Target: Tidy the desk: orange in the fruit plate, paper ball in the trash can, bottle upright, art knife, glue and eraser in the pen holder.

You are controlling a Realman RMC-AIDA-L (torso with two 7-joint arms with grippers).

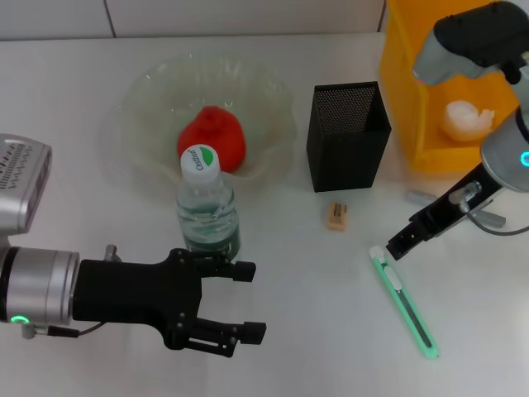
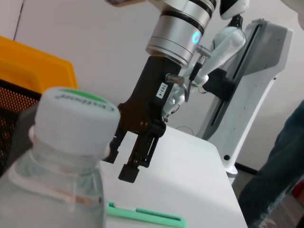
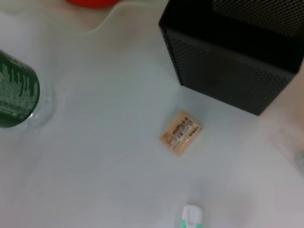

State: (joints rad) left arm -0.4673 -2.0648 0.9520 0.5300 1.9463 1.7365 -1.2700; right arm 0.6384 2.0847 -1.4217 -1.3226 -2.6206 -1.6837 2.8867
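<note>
We see the bottle (image 1: 207, 207) standing upright at centre-left of the head view, just in front of the glass fruit plate (image 1: 277, 91), where the orange (image 1: 214, 137) already lies, so those two jobs look done. Our left gripper (image 1: 246, 299), fingers spread and holding nothing, sits low in the frame just below the bottle, probably because it has no further hold to keep. Our right gripper (image 1: 400, 243) hangs at right of centre over the white end of the green art knife (image 1: 404, 303), likely lining up a grasp; its fingers are wide open. The eraser (image 1: 335, 215) lies in front of the black pen holder (image 1: 347, 136); the paper ball (image 1: 467, 119) rests in the yellow trash can (image 1: 405, 91).
</note>
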